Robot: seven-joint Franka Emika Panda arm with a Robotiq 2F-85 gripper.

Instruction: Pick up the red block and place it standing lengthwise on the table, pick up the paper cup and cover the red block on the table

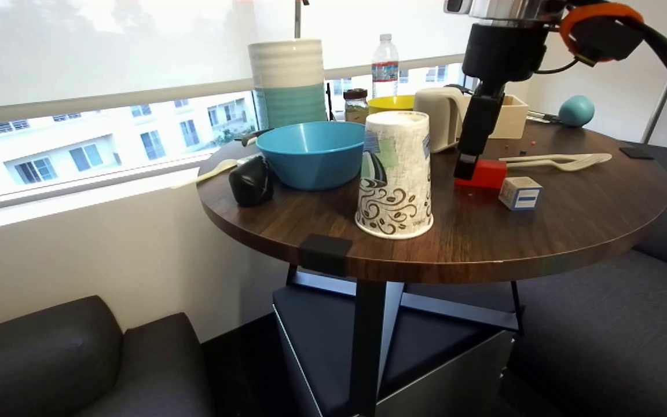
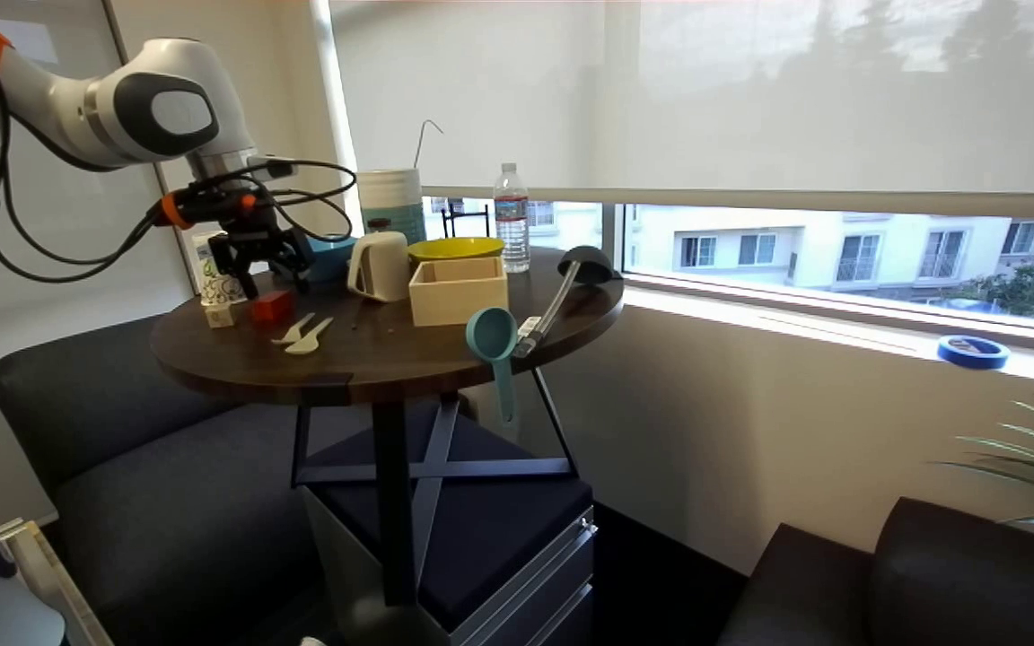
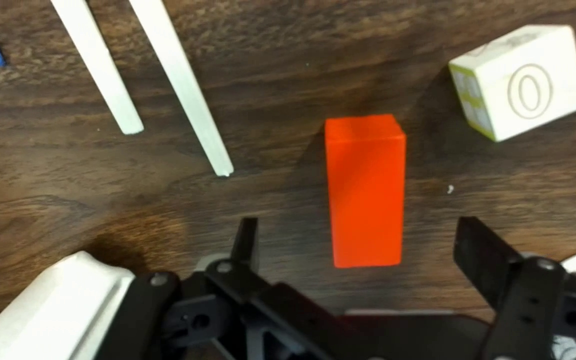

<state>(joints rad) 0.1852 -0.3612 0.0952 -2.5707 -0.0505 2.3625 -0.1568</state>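
Observation:
The red block (image 3: 367,200) lies flat on its long side on the dark round table (image 1: 594,208). My gripper (image 3: 358,222) points down over it, open, with one finger on each side of the block's near end in the wrist view. There is a gap between the block and both fingers. In an exterior view, a dark fingertip (image 1: 465,167) covers the block's left end. The paper cup (image 1: 396,174) stands upside down, wide rim on the table, near the table edge. In an exterior view the gripper partly hides the cup (image 2: 214,274).
A small white cube (image 1: 520,193) sits close beside the block. Pale plastic cutlery (image 1: 565,162) lies on its far side. A blue bowl (image 1: 313,153), black object (image 1: 250,182), beige mug (image 1: 435,119), wooden box (image 2: 459,292), yellow bowl (image 2: 456,249) and water bottle (image 2: 511,220) also stand on the table.

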